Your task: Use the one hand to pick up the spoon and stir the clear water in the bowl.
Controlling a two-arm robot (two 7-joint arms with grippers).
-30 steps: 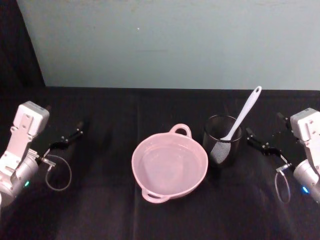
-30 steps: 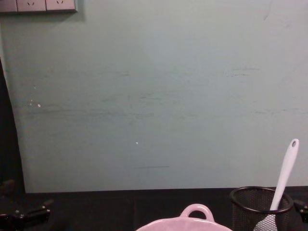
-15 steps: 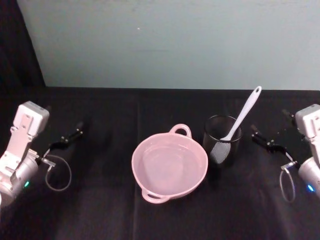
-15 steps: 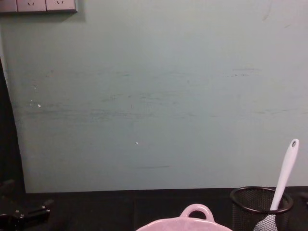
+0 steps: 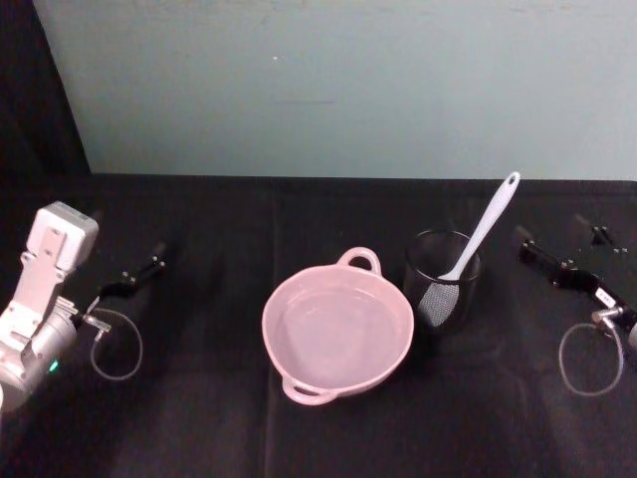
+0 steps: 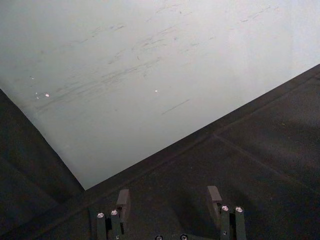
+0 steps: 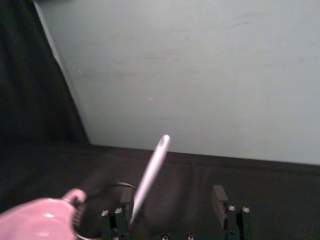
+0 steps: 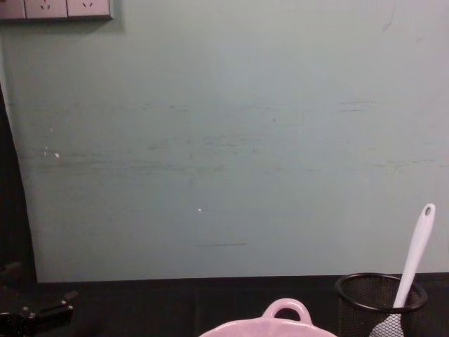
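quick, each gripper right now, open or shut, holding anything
left gripper: open, holding nothing
right gripper: open, holding nothing, apart from the spoon

bowl: cut by chest view's lower edge | spoon: blade veiled by mesh cup

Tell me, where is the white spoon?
In the head view, the spoon stands blade-down in the black mesh cup, just right of the pink bowl, its handle leaning toward the right.

Glossy bowl, smooth spoon (seemingly plastic), wire-mesh cup
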